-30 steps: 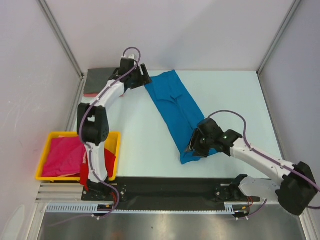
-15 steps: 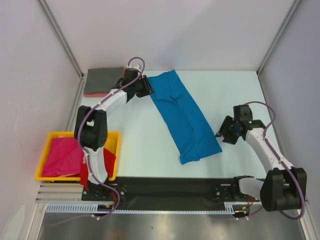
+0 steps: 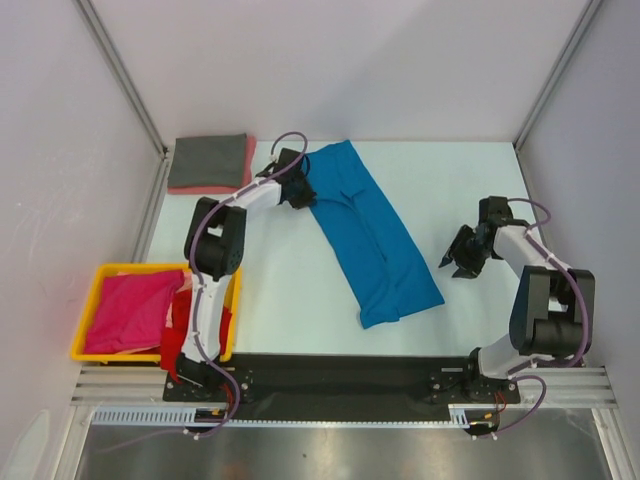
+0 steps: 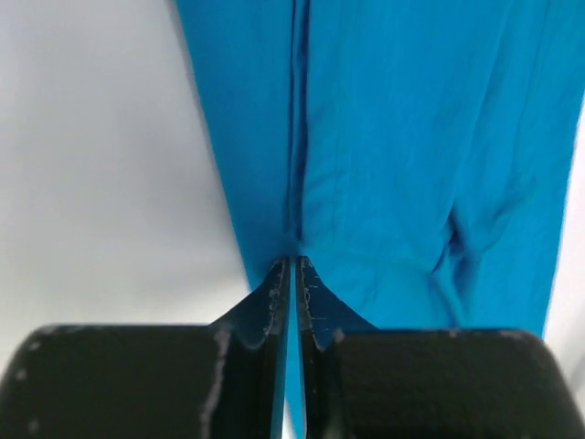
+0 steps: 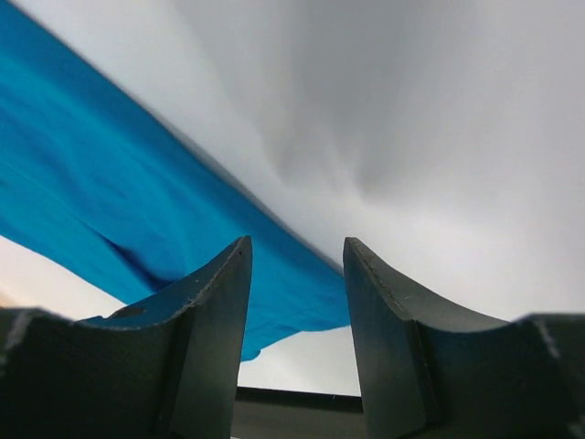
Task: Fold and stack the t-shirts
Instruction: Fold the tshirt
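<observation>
A bright blue t-shirt [image 3: 370,235] lies as a long folded strip running diagonally across the table. My left gripper [image 3: 303,192] is at its far left edge; in the left wrist view the gripper [image 4: 294,261] is shut on a thin fold of the blue cloth [image 4: 402,137]. My right gripper [image 3: 452,262] stands open to the right of the strip's near end, apart from it. In the right wrist view nothing lies between its fingertips [image 5: 297,251], and the blue cloth [image 5: 110,210] lies beyond them. A folded dark grey t-shirt [image 3: 207,160] rests on a salmon pink one [image 3: 195,188] at the far left corner.
A yellow bin [image 3: 110,268] at the near left holds a magenta t-shirt [image 3: 130,310]. A red t-shirt [image 3: 175,335] hangs over the bin's near wall. White walls and metal posts close in the table on three sides.
My left gripper moved from beside the grey stack to the blue t-shirt's far left edge and closed on it. My right arm swung away from the shirt's near end to the right.
</observation>
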You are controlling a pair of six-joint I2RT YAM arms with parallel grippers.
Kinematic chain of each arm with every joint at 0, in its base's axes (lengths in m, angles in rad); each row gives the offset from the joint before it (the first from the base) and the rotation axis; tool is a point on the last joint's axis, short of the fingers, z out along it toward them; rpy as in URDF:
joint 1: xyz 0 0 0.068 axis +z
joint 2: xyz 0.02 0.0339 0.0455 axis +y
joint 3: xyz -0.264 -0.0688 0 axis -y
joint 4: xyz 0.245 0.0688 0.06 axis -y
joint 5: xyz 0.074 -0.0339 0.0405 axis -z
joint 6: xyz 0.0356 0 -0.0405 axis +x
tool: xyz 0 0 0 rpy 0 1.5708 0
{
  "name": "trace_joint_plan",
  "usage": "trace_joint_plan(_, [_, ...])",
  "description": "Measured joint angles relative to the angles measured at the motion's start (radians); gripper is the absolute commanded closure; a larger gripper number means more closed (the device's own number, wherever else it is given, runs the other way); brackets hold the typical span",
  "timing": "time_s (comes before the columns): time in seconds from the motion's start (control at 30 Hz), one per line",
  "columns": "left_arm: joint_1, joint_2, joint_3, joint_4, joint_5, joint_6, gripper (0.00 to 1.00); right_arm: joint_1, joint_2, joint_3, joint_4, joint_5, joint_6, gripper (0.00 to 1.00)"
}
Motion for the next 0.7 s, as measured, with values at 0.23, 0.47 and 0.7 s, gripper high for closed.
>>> trace_joint_plan(0.23, [0.022,0.128,0.209,-0.065,0.011,-0.062,0.84,0.0,0.065,0.01,0.018,-0.028,-0.013,0.5])
trace_joint_plan(0.47, [0.088,0.256,0.405,-0.1,0.128,-0.103,0.81,0.0,0.076,0.003,0.028,-0.079,-0.031,0.5])
trace_joint_plan(0.7, [0.164,0.371,0.586,-0.09,0.239,-0.084,0.6,0.007,0.076,-0.052,0.028,-0.122,-0.045,0.5])
